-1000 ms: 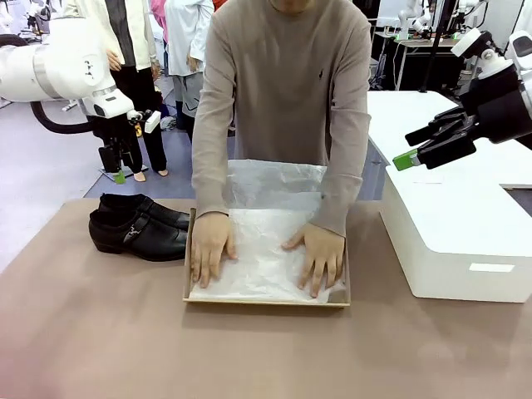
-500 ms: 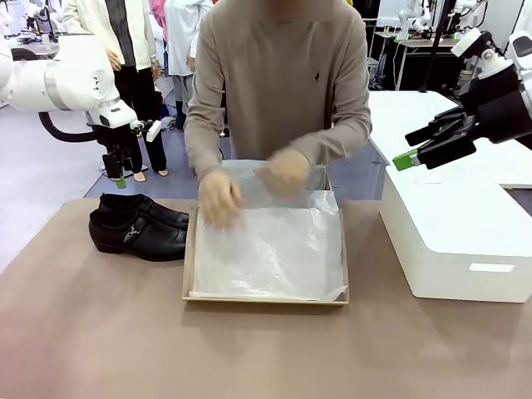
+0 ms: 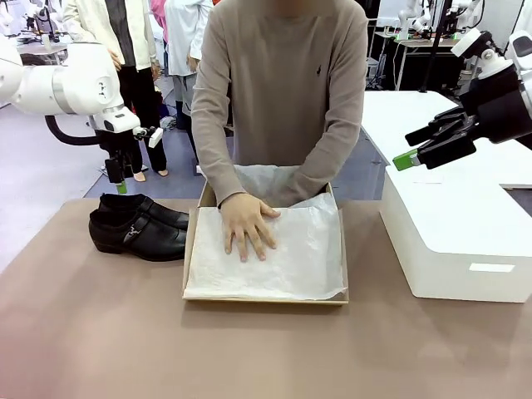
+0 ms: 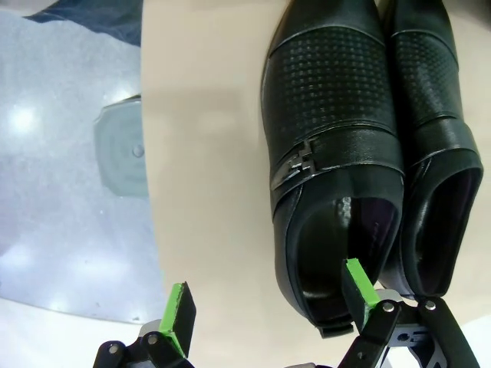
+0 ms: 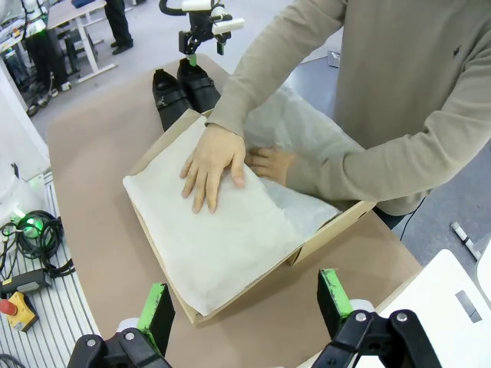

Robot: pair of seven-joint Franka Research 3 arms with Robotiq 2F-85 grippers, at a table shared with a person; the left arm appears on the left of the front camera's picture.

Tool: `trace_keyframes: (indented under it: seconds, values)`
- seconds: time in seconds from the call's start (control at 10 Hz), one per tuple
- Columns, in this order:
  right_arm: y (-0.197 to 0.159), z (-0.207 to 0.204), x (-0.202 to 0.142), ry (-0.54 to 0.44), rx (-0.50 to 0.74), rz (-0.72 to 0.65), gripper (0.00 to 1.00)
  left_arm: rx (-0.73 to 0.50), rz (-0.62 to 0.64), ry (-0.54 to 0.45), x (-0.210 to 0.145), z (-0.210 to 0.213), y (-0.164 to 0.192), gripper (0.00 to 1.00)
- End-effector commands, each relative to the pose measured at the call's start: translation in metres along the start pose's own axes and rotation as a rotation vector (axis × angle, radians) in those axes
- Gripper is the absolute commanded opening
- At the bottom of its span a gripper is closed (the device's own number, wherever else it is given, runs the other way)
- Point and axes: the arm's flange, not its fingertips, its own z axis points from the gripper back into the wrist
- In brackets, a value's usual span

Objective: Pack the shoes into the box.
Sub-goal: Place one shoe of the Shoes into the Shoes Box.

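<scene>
Left gripper vertical, fingers downward and wide apart; right gripper aloft, slanting downward, fingers likewise wide apart.

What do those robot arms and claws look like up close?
The left arm and right arm are smooth white tubes with rounded joints; a black cable loops under the left. The left claw and right claw are black, with slim fingers tipped by bright green pads.

The box is blocked by a person's hand pressed flat on the tissue paper — bare table is found free before the shoes.
</scene>
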Motion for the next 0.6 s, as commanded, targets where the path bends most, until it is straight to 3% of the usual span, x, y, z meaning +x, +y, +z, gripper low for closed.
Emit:
trace_keyframes:
  seconds: [0.0, 0.5]
  values:
    - [-0.002, -0.001, 0.000, -0.014, 0.010, 0.010, 1.00, -0.013, 0.021, 0.011, -0.001, -0.001, 0.010, 1.00]
    - [-0.002, -0.001, 0.000, -0.014, 0.010, 0.010, 1.00, -0.006, 0.037, 0.022, -0.001, -0.016, 0.021, 1.00]
